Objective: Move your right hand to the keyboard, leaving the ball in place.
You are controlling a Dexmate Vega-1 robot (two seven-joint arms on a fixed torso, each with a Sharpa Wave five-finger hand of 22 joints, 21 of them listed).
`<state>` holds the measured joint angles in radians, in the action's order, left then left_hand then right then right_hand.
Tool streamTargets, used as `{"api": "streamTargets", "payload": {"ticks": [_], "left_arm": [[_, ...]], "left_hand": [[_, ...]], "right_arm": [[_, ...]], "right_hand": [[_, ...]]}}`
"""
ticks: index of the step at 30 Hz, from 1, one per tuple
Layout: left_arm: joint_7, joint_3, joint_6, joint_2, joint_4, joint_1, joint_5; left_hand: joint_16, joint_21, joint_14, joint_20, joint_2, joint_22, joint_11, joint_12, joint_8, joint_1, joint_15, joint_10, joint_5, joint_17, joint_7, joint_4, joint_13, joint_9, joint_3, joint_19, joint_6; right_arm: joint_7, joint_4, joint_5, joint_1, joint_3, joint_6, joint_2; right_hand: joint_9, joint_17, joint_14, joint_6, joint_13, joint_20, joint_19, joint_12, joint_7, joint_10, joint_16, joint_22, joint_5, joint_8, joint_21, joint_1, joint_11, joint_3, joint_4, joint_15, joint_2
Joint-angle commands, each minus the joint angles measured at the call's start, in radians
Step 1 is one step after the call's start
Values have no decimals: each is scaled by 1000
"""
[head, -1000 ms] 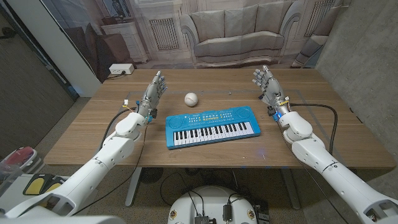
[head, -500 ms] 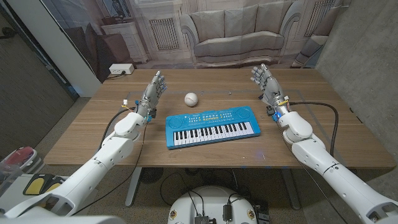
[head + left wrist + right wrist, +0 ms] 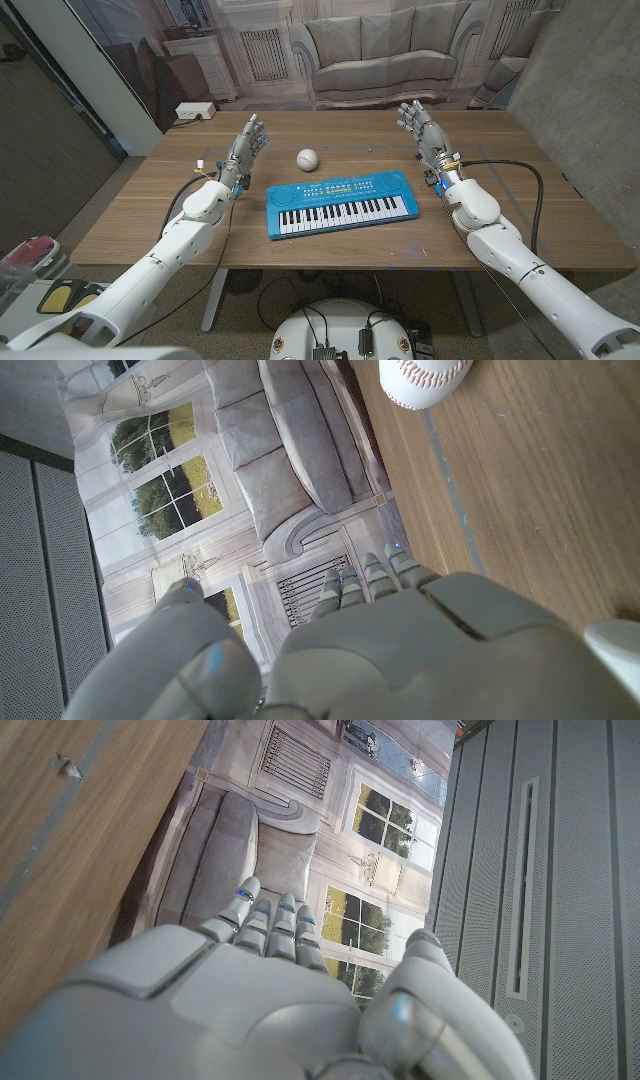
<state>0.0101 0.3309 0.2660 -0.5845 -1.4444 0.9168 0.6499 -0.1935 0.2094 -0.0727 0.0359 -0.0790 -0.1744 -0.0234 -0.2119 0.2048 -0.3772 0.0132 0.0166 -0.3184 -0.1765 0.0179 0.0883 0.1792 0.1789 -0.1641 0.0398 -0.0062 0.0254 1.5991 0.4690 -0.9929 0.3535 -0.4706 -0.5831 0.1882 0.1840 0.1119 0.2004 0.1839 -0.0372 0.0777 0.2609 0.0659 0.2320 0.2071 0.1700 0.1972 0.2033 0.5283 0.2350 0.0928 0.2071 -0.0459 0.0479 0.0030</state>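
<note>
two hands [image 3: 246, 146] [image 3: 421, 130] raised, fingers spread, holding nothing. keyboard [image 3: 340, 204] lies between them, near the right hand; ball [image 3: 307, 158] just behind the keyboard.

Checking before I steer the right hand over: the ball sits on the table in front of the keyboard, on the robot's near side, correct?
Not quite. The head view shows the ball on the table behind the keyboard, on its far side from the robot, towards the left end.

one blue keyboard [image 3: 341, 204], one white ball [image 3: 307, 158], two robot hands, left robot hand [image 3: 247, 143], right robot hand [image 3: 420, 128]
</note>
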Motion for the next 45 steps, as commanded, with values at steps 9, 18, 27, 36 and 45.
{"api": "streamTargets", "payload": {"ticks": [9,18,27,36,45], "left_arm": [[-8,3,1,0,9,-8,-4],[-14,2,-9,-12,-5,-7,-2],[-27,2,-11,-16,-5,-9,2],[-32,4,-1,-7,6,-17,4],[-2,-9,2,-18,-24,11,-2]], "left_hand": [[-1,-1,2,37,7,-4,-5,0,3,-8,5,-5,-2,-4,3,-3,5,4,0,3,9],[1,-2,1,42,9,-4,-6,2,0,-10,5,-4,-1,-5,4,-3,5,5,2,4,6],[3,-4,-1,46,11,-4,-1,3,-2,-12,4,-4,-1,-5,5,-3,5,5,3,6,6],[3,-4,3,47,14,-4,-5,4,-2,-15,4,-6,0,-5,5,-4,5,5,4,3,8],[0,-2,17,50,16,-4,-2,0,2,-20,3,-23,1,-4,9,-5,5,5,7,-8,26]], "right_arm": [[5,49,-77,-16,20,-35,-14],[1,62,-96,-26,20,-61,-16],[24,86,-151,-39,20,-62,-23],[58,101,-212,-45,18,-51,-27],[83,112,-278,-49,18,-66,-30]], "right_hand": [[2,1,10,9,4,-11,8,-2,-2,12,-3,5,1,3,-5,5,2,0,-3,-1,5],[2,1,11,10,4,-10,9,-3,-3,15,-4,5,2,2,-10,4,0,-2,-4,-2,5],[2,1,13,11,4,-11,10,-4,-4,16,-5,5,2,2,-13,4,2,-3,-4,-4,5],[2,1,14,11,4,-10,12,-5,-5,17,-5,5,2,1,-17,3,-1,-4,-5,-4,5],[2,1,16,13,4,-11,14,-5,-7,20,-6,5,3,1,-21,3,-3,-5,-5,-8,5]]}}
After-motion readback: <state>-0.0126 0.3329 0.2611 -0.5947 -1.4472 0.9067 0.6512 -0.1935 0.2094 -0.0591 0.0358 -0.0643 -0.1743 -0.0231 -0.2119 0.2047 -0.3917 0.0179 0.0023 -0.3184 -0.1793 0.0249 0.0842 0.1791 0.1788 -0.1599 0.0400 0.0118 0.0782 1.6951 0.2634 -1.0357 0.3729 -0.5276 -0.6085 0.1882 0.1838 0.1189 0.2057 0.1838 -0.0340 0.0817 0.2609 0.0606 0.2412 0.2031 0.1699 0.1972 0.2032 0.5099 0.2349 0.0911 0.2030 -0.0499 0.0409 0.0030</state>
